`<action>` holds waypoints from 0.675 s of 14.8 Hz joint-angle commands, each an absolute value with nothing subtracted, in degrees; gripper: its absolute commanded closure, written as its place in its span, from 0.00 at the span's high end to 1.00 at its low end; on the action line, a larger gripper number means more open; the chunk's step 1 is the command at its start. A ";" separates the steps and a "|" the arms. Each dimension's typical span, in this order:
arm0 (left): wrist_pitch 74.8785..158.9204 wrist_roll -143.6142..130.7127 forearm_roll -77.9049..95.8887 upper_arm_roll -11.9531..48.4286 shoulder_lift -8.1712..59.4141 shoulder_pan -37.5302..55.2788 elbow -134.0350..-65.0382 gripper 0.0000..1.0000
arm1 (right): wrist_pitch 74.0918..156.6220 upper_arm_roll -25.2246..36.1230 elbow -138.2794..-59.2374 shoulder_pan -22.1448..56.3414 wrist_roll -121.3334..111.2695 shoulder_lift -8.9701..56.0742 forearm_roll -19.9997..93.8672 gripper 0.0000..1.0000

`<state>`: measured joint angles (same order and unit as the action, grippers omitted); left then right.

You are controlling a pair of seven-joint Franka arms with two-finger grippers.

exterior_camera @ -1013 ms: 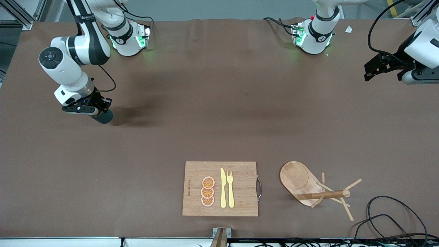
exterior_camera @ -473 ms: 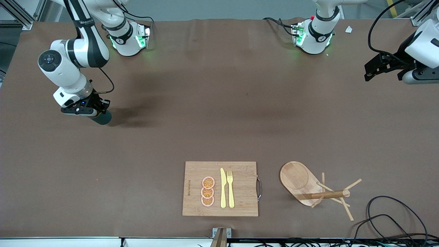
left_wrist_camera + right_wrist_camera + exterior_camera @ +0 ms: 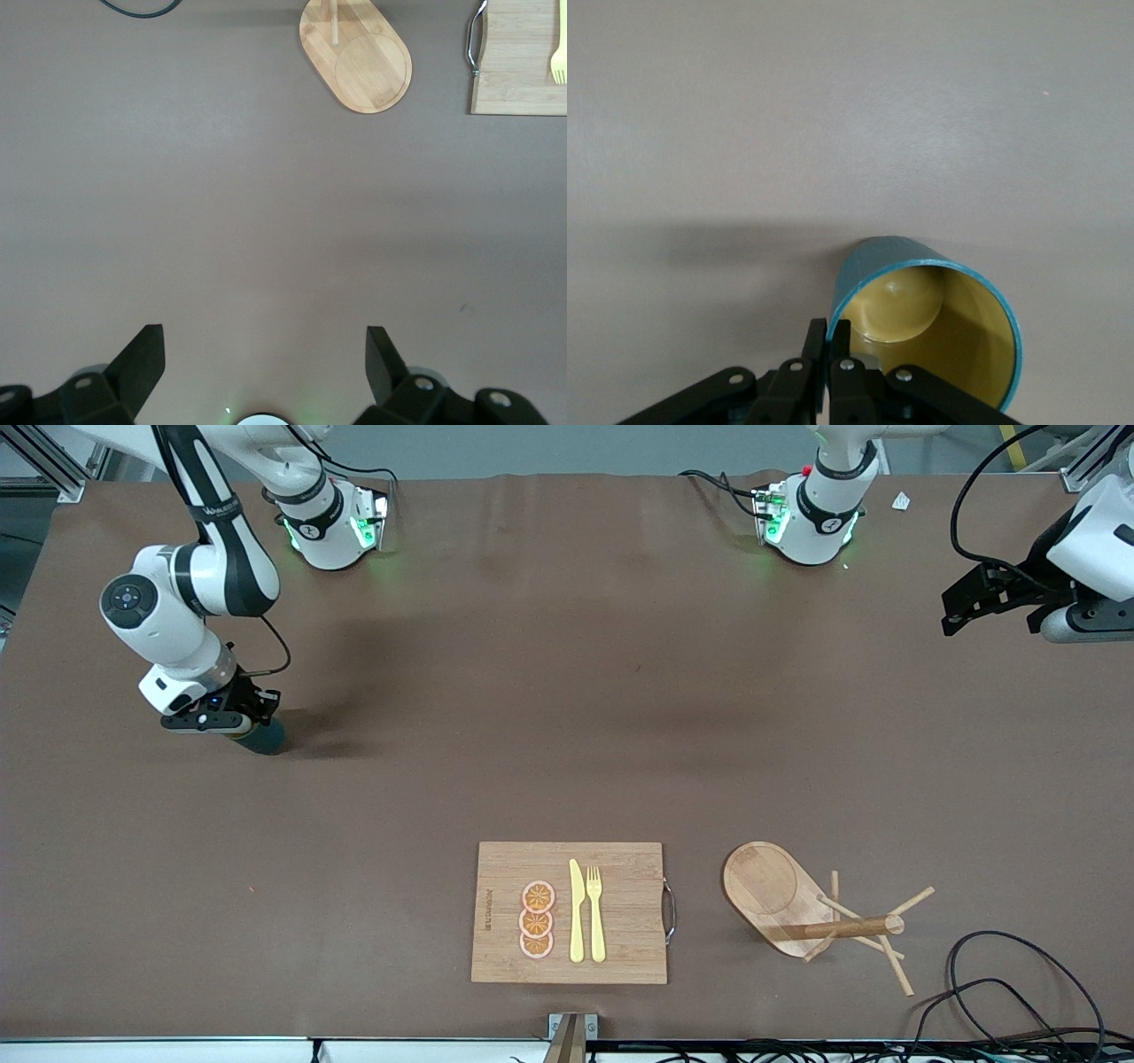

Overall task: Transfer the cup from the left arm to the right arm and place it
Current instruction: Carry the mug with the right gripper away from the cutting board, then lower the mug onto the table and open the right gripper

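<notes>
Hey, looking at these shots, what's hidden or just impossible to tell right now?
- Whether the cup touches the table: front view, the right hand covers its top; right wrist view shows only rim and inside.
- The cup's handle: not visible in either view.
- Left hand: front view cuts it at the frame edge; it waits open over bare table at its own end.
- Peg stand: left wrist view cuts off its pegs.

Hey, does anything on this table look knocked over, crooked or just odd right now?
No: the wooden peg stand stands upright on its base beside the cutting board, its pegs sticking out from the post. The right gripper holds the cup by its rim, and nothing looks spilled.
</notes>
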<state>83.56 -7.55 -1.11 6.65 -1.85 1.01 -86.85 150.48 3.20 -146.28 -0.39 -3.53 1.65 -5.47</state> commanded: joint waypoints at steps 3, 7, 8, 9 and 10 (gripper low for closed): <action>83.58 -8.00 -1.23 6.86 -2.55 0.62 -86.48 1.00 | 151.08 2.72 -147.04 -0.97 -14.38 1.41 -5.71 0.00; 83.58 -7.91 -1.06 6.50 -2.46 0.53 -86.22 1.00 | 150.82 2.81 -146.34 -1.41 -35.89 2.37 -5.80 0.00; 83.58 -7.82 -0.71 6.42 -2.46 0.53 -86.22 1.00 | 150.82 2.81 -145.82 -1.41 -41.60 2.98 -5.97 0.00; 83.58 -7.82 -0.79 6.42 -2.37 0.53 -86.22 1.00 | 150.91 2.81 -145.29 -1.58 -44.79 3.86 -5.98 0.00; 83.58 -7.82 -0.79 6.42 -2.29 0.53 -86.22 1.00 | 150.91 2.81 -144.85 -2.19 -46.91 4.30 -6.06 0.00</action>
<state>83.56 -7.58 -1.11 6.29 -1.98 0.92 -86.48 150.52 3.24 -146.00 -0.59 -40.39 2.68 -5.49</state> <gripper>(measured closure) 0.000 0.956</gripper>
